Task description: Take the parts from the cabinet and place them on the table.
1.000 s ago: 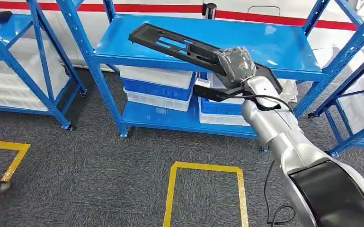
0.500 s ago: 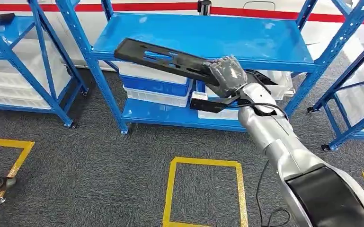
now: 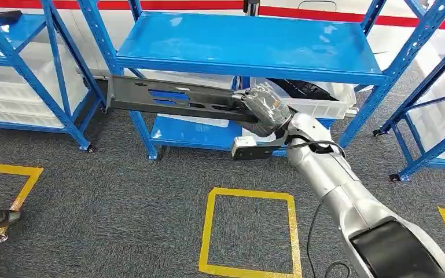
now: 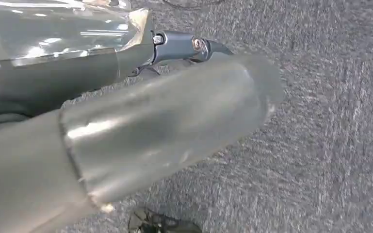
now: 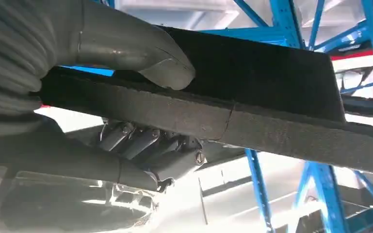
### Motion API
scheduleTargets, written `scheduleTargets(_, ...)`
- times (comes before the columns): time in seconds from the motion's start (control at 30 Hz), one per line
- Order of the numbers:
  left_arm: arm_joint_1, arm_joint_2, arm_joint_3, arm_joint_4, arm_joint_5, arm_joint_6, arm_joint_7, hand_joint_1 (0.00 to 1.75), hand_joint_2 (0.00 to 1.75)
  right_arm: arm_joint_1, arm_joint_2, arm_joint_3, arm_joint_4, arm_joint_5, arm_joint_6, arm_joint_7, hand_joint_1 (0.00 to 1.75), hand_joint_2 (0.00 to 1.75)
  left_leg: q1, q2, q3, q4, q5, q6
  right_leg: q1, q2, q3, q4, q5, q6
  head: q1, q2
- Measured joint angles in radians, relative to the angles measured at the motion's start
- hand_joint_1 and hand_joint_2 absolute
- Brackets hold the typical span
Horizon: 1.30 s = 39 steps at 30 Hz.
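One long black part (image 3: pixel 173 99) is held tight in the right hand (image 3: pixel 264 108), out of the blue cabinet (image 3: pixel 249 43), but is not yet put on a table; the left hand cannot be told.

This is looking like a warehouse or factory storeroom. Blue steel shelving racks (image 3: pixel 249 43) on small castors are standing in rows, carrying white plastic bins (image 3: pixel 315 104) and blue plastic bins (image 3: pixel 194 119) on their lower shelves. Grey carpet-like flooring (image 3: pixel 121 197) is running underneath, with yellow tape squares (image 3: pixel 249 231) marking out bays, and a white wall with a red stripe (image 3: pixel 324 14) is closing off the back.
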Motion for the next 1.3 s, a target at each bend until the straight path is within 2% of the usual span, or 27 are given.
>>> scheduleTargets(0.03,0.000,0.000,0.002,0.000,-0.002,0.000,0.000,0.00,0.00,-0.001,-0.005,0.002,-0.007,-0.003,0.000,0.000,1.68,1.75,0.000,0.001,-0.007,0.000,0.006,0.009,0.000,0.000,-0.020,0.050,-0.037,-0.006,0.002,0.000)
scheduleTargets(0.1,0.000,0.000,0.004,0.000,-0.003,0.000,0.000,0.00,0.00,0.010,-0.021,0.007,-0.023,-0.004,0.000,0.007,1.68,1.75,0.000,0.001,-0.021,0.000,0.015,0.010,-0.007,0.000,-0.086,0.219,-0.115,-0.010,0.002,0.000)
scheduleTargets(0.13,0.000,0.000,0.004,0.000,-0.004,0.000,0.000,0.00,0.00,0.018,-0.027,0.010,-0.031,-0.003,0.000,0.013,1.68,1.75,0.000,0.001,-0.028,0.001,0.020,0.008,-0.009,0.000,-0.109,0.287,-0.139,-0.005,0.003,0.000)
scheduleTargets(0.17,0.000,0.000,0.004,0.000,-0.005,0.000,0.001,0.00,0.00,0.026,-0.031,0.013,-0.034,-0.003,0.000,0.015,1.68,1.75,0.001,0.001,-0.033,0.001,0.024,0.006,-0.012,0.000,-0.109,0.302,-0.140,0.003,0.003,0.000)
scheduleTargets(0.23,0.000,-0.003,0.005,0.000,-0.005,0.000,0.001,0.00,0.00,0.033,-0.037,0.016,-0.044,-0.002,0.000,0.017,1.68,1.75,0.004,0.000,-0.044,0.003,0.032,-0.002,-0.020,0.000,-0.032,0.184,-0.099,0.025,0.003,0.000)
scheduleTargets(0.3,0.000,-0.003,0.005,0.000,-0.006,-0.003,0.001,0.00,0.00,0.032,-0.043,0.016,-0.056,0.000,-0.002,0.021,1.68,1.75,0.007,-0.001,-0.053,0.014,0.035,-0.011,-0.030,-0.002,0.074,-0.004,-0.052,0.041,0.005,0.000)
scheduleTargets(0.33,-0.001,-0.002,0.005,0.000,-0.007,-0.004,0.001,0.00,0.00,0.032,-0.044,0.016,-0.061,0.000,-0.002,0.021,1.68,1.75,0.000,-0.001,-0.063,0.019,0.037,-0.020,-0.016,0.005,0.083,-0.014,-0.054,0.031,0.006,0.000)
scheduleTargets(0.37,-0.001,-0.002,0.005,0.000,-0.007,-0.005,0.000,0.00,0.00,0.033,-0.046,0.016,-0.068,0.000,-0.003,0.021,1.68,1.75,-0.001,0.000,-0.065,0.020,0.041,-0.026,-0.018,0.008,0.072,-0.015,-0.047,0.021,0.002,0.000)
scheduleTargets(0.47,0.001,-0.001,0.006,0.000,-0.013,-0.006,0.000,0.00,0.00,0.039,-0.053,0.018,-0.086,-0.005,-0.002,0.023,1.68,1.75,0.005,-0.002,-0.072,0.017,0.054,-0.041,-0.022,0.007,0.062,-0.010,-0.035,0.001,0.004,0.000)
scheduleTargets(0.5,0.001,-0.001,0.006,0.000,-0.014,-0.007,0.000,0.00,0.00,0.039,-0.054,0.018,-0.095,-0.013,0.003,0.021,1.68,1.75,0.009,-0.002,-0.080,0.030,0.034,-0.045,-0.026,0.007,0.061,-0.010,-0.031,-0.007,0.004,0.000)
scheduleTargets(0.53,0.001,-0.001,0.006,0.000,-0.016,-0.008,0.000,0.00,0.00,0.040,-0.056,0.017,-0.110,-0.023,0.013,0.016,1.68,1.75,0.009,-0.002,-0.097,0.079,-0.012,-0.048,-0.025,0.006,0.056,-0.010,-0.026,-0.014,0.002,0.000)
scheduleTargets(0.6,0.001,-0.001,0.006,0.000,-0.018,-0.009,0.000,0.00,0.00,0.046,-0.060,0.016,-0.133,-0.036,0.035,0.005,1.68,1.75,0.009,-0.002,-0.159,0.238,-0.099,-0.054,-0.020,0.005,0.046,-0.010,-0.019,-0.025,0.002,0.000)
scheduleTargets(0.63,0.001,0.000,0.006,0.000,-0.018,-0.009,0.000,0.00,0.00,0.054,-0.062,0.016,-0.143,-0.039,0.042,0.000,1.68,1.75,0.009,-0.002,-0.185,0.309,-0.128,-0.054,-0.016,0.005,0.042,-0.010,-0.017,-0.028,0.003,0.000)
scheduleTargets(0.67,0.001,0.000,0.006,0.000,-0.018,-0.009,0.001,0.00,0.00,0.065,-0.065,0.016,-0.154,-0.040,0.046,-0.005,1.68,1.75,0.009,-0.002,-0.193,0.344,-0.135,-0.053,-0.012,0.005,0.038,-0.010,-0.014,-0.030,0.003,0.000)
scheduleTargets(0.7,0.001,0.000,0.006,0.000,-0.018,-0.009,0.001,0.00,0.00,0.074,-0.067,0.017,-0.163,-0.041,0.051,-0.007,1.68,1.75,0.008,-0.002,-0.176,0.325,-0.121,-0.048,-0.009,0.005,0.035,-0.009,-0.011,-0.032,0.003,0.000)
scheduleTargets(0.73,0.001,0.000,0.006,0.000,-0.018,-0.009,0.001,0.00,0.00,0.081,-0.071,0.018,-0.173,-0.044,0.058,-0.009,1.68,1.75,0.007,-0.002,-0.139,0.266,-0.092,-0.041,-0.006,0.006,0.034,-0.009,-0.009,-0.030,0.003,0.000)
scheduleTargets(0.8,0.001,0.000,0.007,0.000,-0.018,-0.008,0.001,0.00,0.00,0.088,-0.079,0.021,-0.202,-0.080,0.078,-0.013,1.68,1.75,-0.001,-0.006,-0.026,0.084,-0.023,-0.015,-0.002,0.007,0.034,-0.009,-0.007,-0.027,0.003,0.000)
scheduleTargets(0.83,-0.001,0.005,0.009,-0.001,-0.018,-0.007,0.001,0.00,0.00,0.091,-0.084,0.023,-0.219,-0.104,0.085,-0.014,1.68,1.75,-0.006,-0.007,0.001,0.041,-0.036,-0.004,0.002,0.006,0.031,-0.009,-0.004,-0.022,0.006,0.000)
scheduleTargets(0.9,0.000,0.003,0.014,-0.001,-0.017,-0.006,-0.001,0.00,0.00,0.093,-0.094,0.028,-0.249,-0.142,0.090,-0.016,1.68,1.75,-0.013,-0.007,-0.004,0.031,-0.032,-0.003,0.000,0.004,0.024,-0.009,0.002,-0.012,0.003,0.000)
scheduleTargets(0.97,0.001,0.004,0.018,-0.001,-0.016,-0.005,-0.002,0.00,0.00,0.104,-0.108,0.038,-0.286,-0.184,0.095,-0.016,1.68,1.75,-0.015,-0.007,-0.004,0.022,-0.021,0.005,0.001,0.003,0.025,-0.015,0.010,0.000,0.004,0.000)
scheduleTargets(1.0,0.000,0.004,0.019,-0.001,-0.016,-0.005,-0.002,0.00,0.00,0.109,-0.121,0.042,-0.305,-0.206,0.095,-0.017,1.68,1.75,-0.001,-0.002,0.001,0.003,-0.006,0.008,0.003,0.002,0.014,-0.006,0.000,0.002,0.005,0.000)
scheduleTargets(1.03,-0.001,0.003,0.020,-0.001,-0.017,-0.005,-0.002,0.00,0.00,0.111,-0.135,0.046,-0.321,-0.233,0.095,-0.018,1.68,1.75,-0.004,-0.003,0.000,-0.003,0.000,0.011,0.002,0.002,-0.001,0.022,-0.024,0.002,0.005,0.000)
scheduleTargets(1.1,-0.001,0.002,0.021,-0.001,-0.019,-0.006,-0.002,0.00,0.00,0.125,-0.164,0.059,-0.365,-0.289,0.095,-0.018,1.68,1.75,-0.004,-0.002,-0.011,-0.003,0.007,0.016,-0.002,0.002,-0.063,0.175,-0.100,-0.002,0.005,0.000)
scheduleTargets(1.13,-0.001,0.002,0.021,-0.001,-0.022,-0.006,-0.001,0.00,0.00,0.138,-0.177,0.066,-0.382,-0.310,0.095,-0.018,1.68,1.75,-0.004,-0.002,-0.016,-0.003,0.009,0.016,-0.006,0.002,-0.096,0.257,-0.131,0.000,0.005,0.000)
scheduleTargets(1.17,0.000,0.002,0.021,-0.001,-0.023,-0.006,0.002,0.00,0.00,0.153,-0.191,0.074,-0.401,-0.325,0.094,-0.018,1.68,1.75,-0.004,-0.002,-0.020,-0.002,0.013,0.015,-0.008,0.002,-0.111,0.301,-0.142,0.008,0.006,0.000)
scheduleTargets(1.23,0.000,0.000,0.021,0.000,-0.024,-0.008,0.002,0.00,0.00,0.172,-0.213,0.093,-0.432,-0.331,0.090,-0.018,1.68,1.75,-0.003,-0.003,-0.025,-0.001,0.017,0.011,-0.014,0.002,-0.076,0.255,-0.122,0.025,0.006,0.000)
scheduleTargets(1.3,0.000,-0.002,0.021,0.000,-0.026,-0.009,0.002,0.00,0.00,0.183,-0.232,0.109,-0.463,-0.329,0.080,-0.018,1.68,1.75,-0.002,-0.002,-0.030,0.007,0.018,0.005,-0.025,-0.001,0.045,0.043,-0.053,0.049,0.006,0.000)
